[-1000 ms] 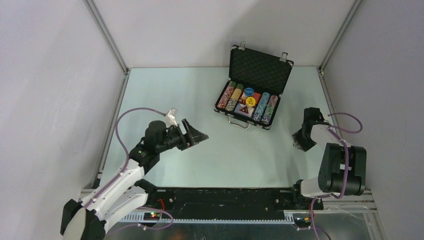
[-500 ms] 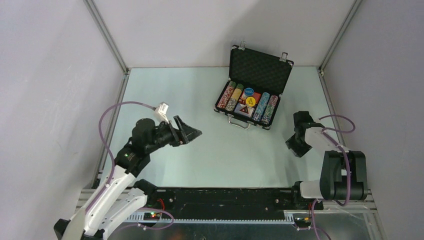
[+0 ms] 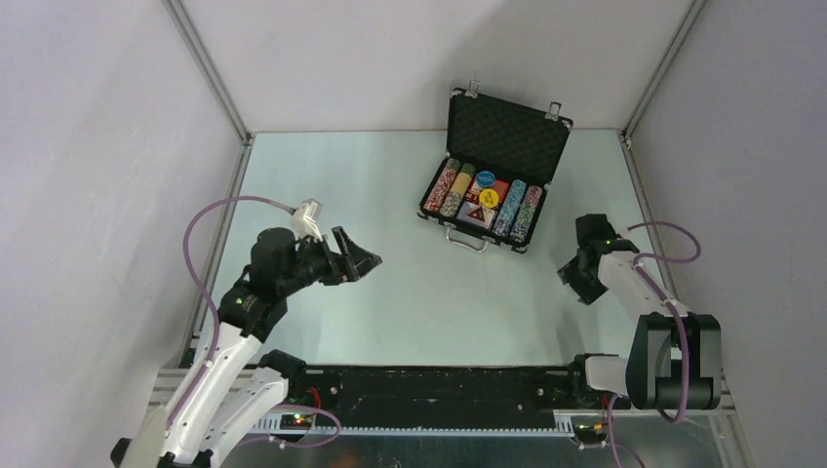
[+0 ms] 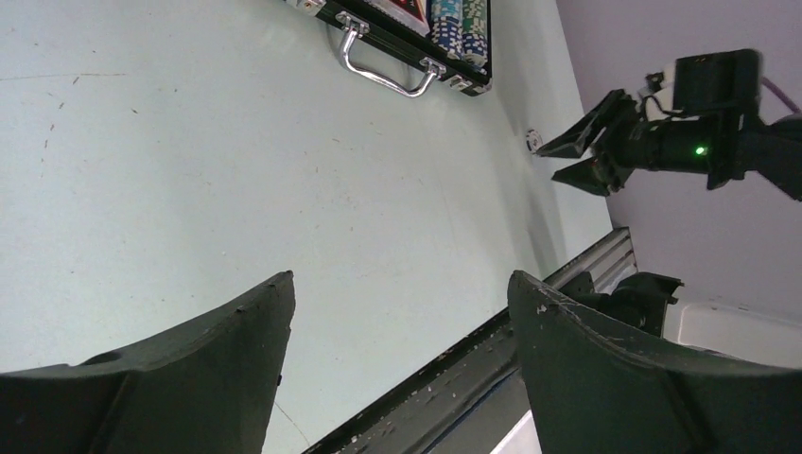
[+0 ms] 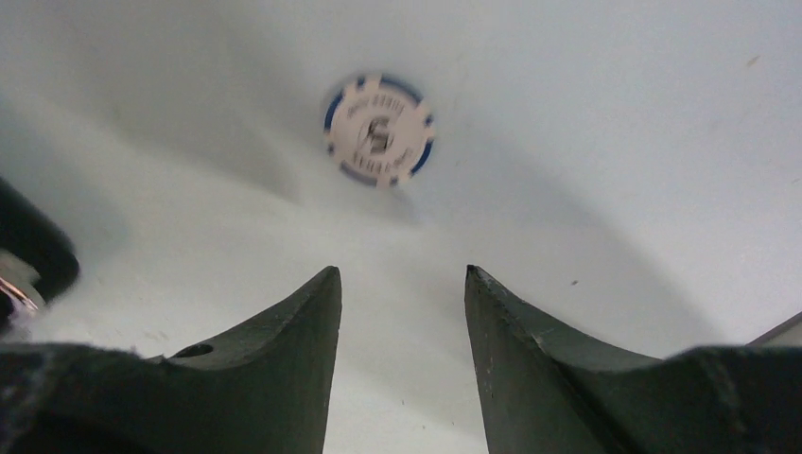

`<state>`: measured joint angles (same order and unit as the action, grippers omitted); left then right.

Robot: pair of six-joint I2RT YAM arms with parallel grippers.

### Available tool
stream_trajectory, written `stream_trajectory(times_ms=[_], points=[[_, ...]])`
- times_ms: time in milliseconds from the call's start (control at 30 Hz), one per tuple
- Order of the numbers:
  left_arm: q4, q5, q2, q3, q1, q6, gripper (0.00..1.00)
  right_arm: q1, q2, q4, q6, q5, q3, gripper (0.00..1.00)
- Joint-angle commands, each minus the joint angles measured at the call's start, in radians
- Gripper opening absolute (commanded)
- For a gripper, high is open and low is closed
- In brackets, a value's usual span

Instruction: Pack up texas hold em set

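Fingers [image 5: 274, 369] apart; chip [image 5: 378, 129] txt illegible

One briefcase [image 3: 507, 136], four chip rows [image 3: 510, 207] inside, one loose chip [image 5: 378, 130].

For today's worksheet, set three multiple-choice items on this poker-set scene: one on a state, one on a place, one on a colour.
1. The briefcase is: A shut and latched; B open with its lid raised; C upside down.
2. The loose chip lies: A inside the briefcase; B on the table ahead of the right gripper; C on the briefcase lid.
3. The loose chip's edge marks are: A blue; B green; C black.

Key: 1 B, its foam-lined lid stands up at the back. 2 B, the right wrist view shows it on bare table beyond the open jaws. 3 A, blue segments ring its pale face.
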<state>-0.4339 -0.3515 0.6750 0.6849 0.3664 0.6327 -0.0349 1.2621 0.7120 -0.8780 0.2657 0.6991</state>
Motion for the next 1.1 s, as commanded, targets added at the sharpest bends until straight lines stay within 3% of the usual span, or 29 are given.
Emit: stream_trajectory(times_ms=[0, 200, 400, 633, 1067], points=[[-0.018, -0.030, -0.015, 0.032, -0.022, -0.058, 0.88, 0.141, -0.007, 0.003, 0.076, 0.018, 0.092, 0.55], [-0.066, -0.011, -0.025, 0.066, -0.031, -0.116, 0.88, 0.305, 0.103, -0.039, 0.158, -0.034, 0.174, 0.56], [-0.112, 0.016, -0.015, 0.082, -0.038, -0.187, 0.89, 0.355, 0.238, -0.093, 0.159, -0.075, 0.203, 0.54], [-0.148, 0.070, -0.027, 0.072, -0.042, -0.251, 0.89, 0.339, 0.336, -0.113, 0.142, -0.089, 0.209, 0.52], [-0.147, 0.142, -0.041, 0.054, -0.042, -0.270, 0.89, 0.220, 0.370, -0.073, 0.094, -0.062, 0.208, 0.44]])
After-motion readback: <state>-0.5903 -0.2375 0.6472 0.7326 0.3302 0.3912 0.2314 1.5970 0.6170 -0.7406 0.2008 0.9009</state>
